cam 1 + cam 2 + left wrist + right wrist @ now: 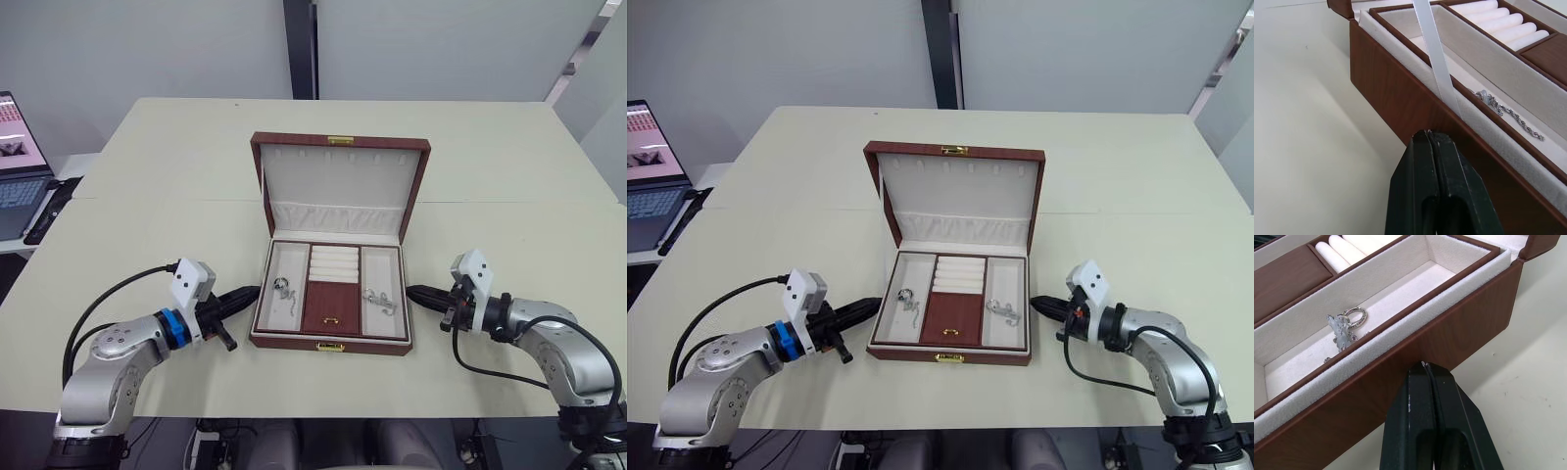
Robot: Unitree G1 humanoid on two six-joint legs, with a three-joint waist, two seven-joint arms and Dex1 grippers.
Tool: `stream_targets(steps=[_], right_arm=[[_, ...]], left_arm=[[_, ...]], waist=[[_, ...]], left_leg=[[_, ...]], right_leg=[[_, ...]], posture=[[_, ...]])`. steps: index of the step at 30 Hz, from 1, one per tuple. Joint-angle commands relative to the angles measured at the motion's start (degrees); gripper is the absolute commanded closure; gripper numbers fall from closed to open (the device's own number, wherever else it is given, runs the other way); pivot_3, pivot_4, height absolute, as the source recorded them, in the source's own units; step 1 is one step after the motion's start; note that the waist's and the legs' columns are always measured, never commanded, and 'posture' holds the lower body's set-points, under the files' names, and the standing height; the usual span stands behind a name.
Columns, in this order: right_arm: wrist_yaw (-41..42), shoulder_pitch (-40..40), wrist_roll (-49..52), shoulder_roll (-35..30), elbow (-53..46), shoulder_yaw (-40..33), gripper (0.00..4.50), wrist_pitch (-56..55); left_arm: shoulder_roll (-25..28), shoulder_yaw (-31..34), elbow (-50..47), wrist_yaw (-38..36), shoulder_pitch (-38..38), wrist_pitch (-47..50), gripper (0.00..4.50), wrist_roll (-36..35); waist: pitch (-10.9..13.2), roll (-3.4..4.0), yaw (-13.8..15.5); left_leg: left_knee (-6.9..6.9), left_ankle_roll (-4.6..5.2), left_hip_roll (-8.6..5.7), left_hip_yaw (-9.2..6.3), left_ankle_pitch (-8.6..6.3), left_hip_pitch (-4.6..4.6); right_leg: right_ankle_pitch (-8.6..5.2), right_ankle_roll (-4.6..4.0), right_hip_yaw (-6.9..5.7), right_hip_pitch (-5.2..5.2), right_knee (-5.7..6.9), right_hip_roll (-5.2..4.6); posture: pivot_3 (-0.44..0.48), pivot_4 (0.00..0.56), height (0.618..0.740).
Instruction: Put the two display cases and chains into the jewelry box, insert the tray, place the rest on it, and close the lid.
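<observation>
The jewelry box (331, 338) sits in the centre of the frame on the pale table (147, 176), its lid (340, 186) standing open and upright at the back, cream lining and gathered pocket facing forward. The tray (331, 289) is seated inside the box, with its ring rolls in the upper middle section and the dark red centre flap with its gold tab below them. Small silver pieces of jewelry lie in the tray's two side compartments: one cluster (283, 290) in the left compartment, where the left wrist view shows a thin chain (1508, 115), and another (380, 301) in the right compartment, where the right wrist view shows a ring among pale ornaments (1347, 325). A white ribbon (1435, 54) runs from the lid down to the box's left wall. The left gripper (247, 293) lies low at the lower left of the frame, its jaws pressed together and its tip just beside the box's left wall. The right gripper (413, 291) lies at the lower right, jaws likewise together, tip just beside the box's right wall. A laptop (20, 162) stands open at the left edge of the frame on a separate surface.
</observation>
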Motion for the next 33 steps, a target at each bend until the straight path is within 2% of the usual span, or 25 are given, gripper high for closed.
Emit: stream_targets(steps=[1,9,13,20,23,29,33], right_arm=[[0.32,-0.97,2.37,0.73,-2.25,0.92,4.48,-1.06],[0.15,-0.73,1.72,0.44,-1.33,0.71,4.48,-2.35],[0.05,-3.15,3.5,-1.15,3.2,-5.08,4.48,-3.29],[3.19,-10.68,2.74,-3.5,14.85,-6.02,4.48,-9.08],[4.51,-15.81,1.17,-3.62,22.07,-5.31,4.48,-12.92],[7.09,-26.59,-2.37,-2.76,37.31,-3.0,4.48,-20.37],[8.52,-33.42,-4.9,-1.71,47.54,-1.77,4.48,-25.96]], left_arm=[[-0.13,-1.42,0.37,-2.33,0.98,-2.06,4.5,-0.75],[-0.89,0.55,5.17,-2.48,0.62,-7.47,4.5,-0.23],[-1.56,5.61,4.75,-1.83,3.26,-16.62,4.5,0.12],[-3.43,13.06,-7.94,-3.06,15.75,-22.62,4.5,-5.66],[-7.28,16.06,-15.54,-0.8,22.3,-24.24,4.5,-10.03],[-13.94,18.43,-23.39,1.02,32.43,-31.8,4.5,-9.75],[-16.47,16.78,-28.17,2.13,37.78,-34.49,4.5,-8.59]], waist=[[0.0,0.0,-0.02],[0.0,0.0,-0.11],[0.0,0.0,-0.08],[0.0,-0.01,0.04],[0.0,-0.01,0.08],[0.01,-0.01,-0.03],[0.01,-0.02,-0.01]], left_leg=[[0.0,0.0,0.0,0.0,0.0,0.0],[0.0,0.0,0.01,0.0,0.0,0.01],[0.02,0.0,0.01,0.0,0.0,-0.01],[0.0,0.01,-0.01,0.07,-0.01,-0.01],[0.03,0.0,0.01,0.02,0.0,-0.01],[0.06,0.02,-0.01,0.12,-0.01,0.03],[0.06,0.02,-0.01,0.1,-0.01,0.04]], right_leg=[[0.0,0.0,0.0,0.0,0.0,0.0],[0.0,0.0,0.0,-0.01,0.03,0.01],[0.0,0.0,0.0,-0.01,0.02,0.0],[0.0,0.0,0.04,0.02,-0.06,-0.05],[0.0,0.0,-0.01,0.04,-0.02,-0.03],[0.02,0.01,0.08,0.07,-0.06,-0.04],[0.02,0.01,0.07,0.11,-0.07,0.0]], posture=[[0.0,0.15,0.74],[0.0,0.15,0.74],[0.0,0.15,0.74],[0.0,0.15,0.74],[0.0,0.15,0.74],[0.0,0.15,0.74],[0.0,0.15,0.74]])
